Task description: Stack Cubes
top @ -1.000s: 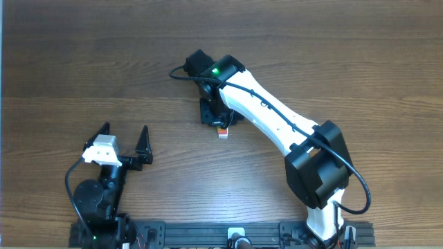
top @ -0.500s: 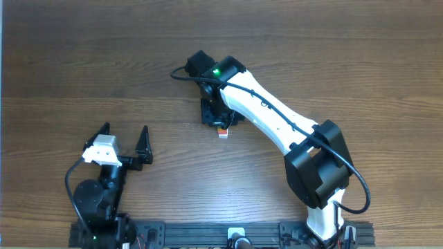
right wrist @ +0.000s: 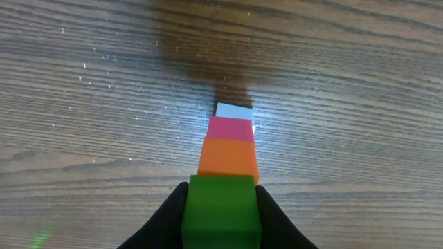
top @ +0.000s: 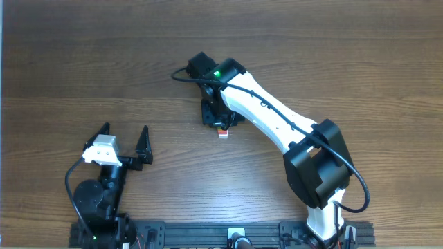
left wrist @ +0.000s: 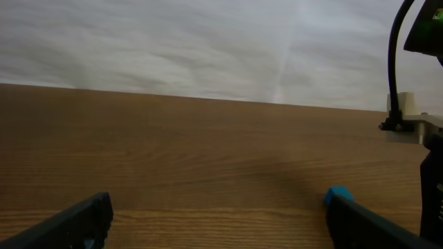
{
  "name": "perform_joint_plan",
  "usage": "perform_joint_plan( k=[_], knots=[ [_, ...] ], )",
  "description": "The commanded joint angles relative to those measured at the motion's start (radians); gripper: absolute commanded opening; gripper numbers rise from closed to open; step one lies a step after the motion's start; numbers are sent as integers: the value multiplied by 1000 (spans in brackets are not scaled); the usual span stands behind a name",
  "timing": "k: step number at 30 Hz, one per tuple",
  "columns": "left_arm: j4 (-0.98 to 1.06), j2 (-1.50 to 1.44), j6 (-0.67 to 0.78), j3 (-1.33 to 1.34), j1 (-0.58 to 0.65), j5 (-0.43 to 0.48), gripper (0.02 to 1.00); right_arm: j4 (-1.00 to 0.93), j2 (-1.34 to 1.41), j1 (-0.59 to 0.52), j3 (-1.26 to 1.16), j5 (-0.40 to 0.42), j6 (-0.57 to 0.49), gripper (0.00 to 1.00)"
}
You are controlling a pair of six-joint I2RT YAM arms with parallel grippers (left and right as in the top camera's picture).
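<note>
Topped the stack, grip not yet released.
Held the green cube (right wrist: 220, 199) clamped in the right gripper (right wrist: 221, 216), lined up over the orange cube (right wrist: 228, 158), with pink cube (right wrist: 231, 128) and white cube (right wrist: 235, 111) beneath, mid-table (top: 83, 55). Could not tell whether green already rested on orange. Judged as the last placing step: next called for settling it squarely, then spreading the fingers without nudging the tower. Kept the left gripper (top: 125, 138) spread apart near its base, well apart from the stack. Against a second earlier, found nothing noticeably moved: same grip, same stack, same arm poses.
</note>
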Motion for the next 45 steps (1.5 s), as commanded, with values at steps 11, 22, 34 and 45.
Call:
perform_joint_plan(
  k=[11,22,34,45],
  knots=[
    [-1,-8,14,-5,5,13,1000,2,-27,-8,-7,-1,-6,169],
    [-1,-7,14,-5,5,13,998,1,-27,-8,-7,-1,-6,312],
    [-1,-7,14,-5,5,13,1000,-2,-27,-8,-7,-1,-6,364],
    [-1,-7,14,-5,5,13,1000,-3,-27,-8,-7,-1,-6,487]
  ],
)
